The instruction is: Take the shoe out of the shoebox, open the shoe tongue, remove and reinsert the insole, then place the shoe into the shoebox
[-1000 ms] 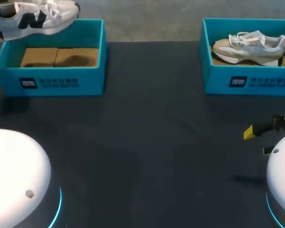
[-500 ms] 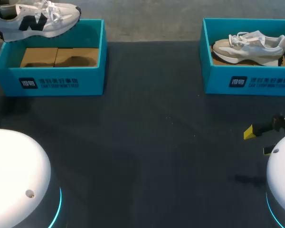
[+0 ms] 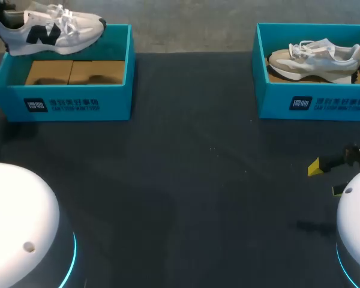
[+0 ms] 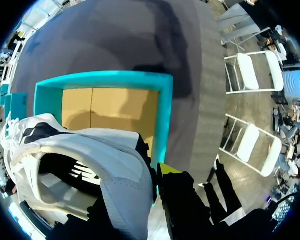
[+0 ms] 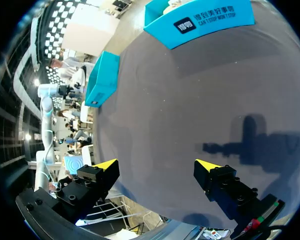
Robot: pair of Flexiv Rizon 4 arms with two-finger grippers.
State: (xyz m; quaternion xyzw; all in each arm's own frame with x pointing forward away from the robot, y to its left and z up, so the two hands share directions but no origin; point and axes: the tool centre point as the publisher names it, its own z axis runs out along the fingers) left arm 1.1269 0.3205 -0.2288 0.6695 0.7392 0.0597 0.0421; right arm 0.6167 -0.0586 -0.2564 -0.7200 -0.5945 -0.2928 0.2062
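Note:
A white shoe (image 3: 51, 30) with a black side mark hangs level above the back edge of the left teal shoebox (image 3: 63, 105). In the left wrist view my left gripper (image 4: 147, 182) is shut on the shoe's (image 4: 90, 160) heel; one yellow tip shows beside the heel and the other is hidden by the shoe. Below it the box (image 4: 115, 80) shows only its bare cardboard floor. My right gripper (image 3: 326, 179) stands open over the dark table at the right, nothing between its fingers (image 5: 106, 165).
A second teal shoebox (image 3: 315, 105) at the back right holds a beige and white shoe (image 3: 315, 57). Dark tabletop (image 3: 192, 168) stretches between the boxes. The white bases of my arms sit at the two near corners.
The held shoe has shifted slightly to the right and levelled out, its toe dropping and its heel sinking a little. The right arm has not moved.

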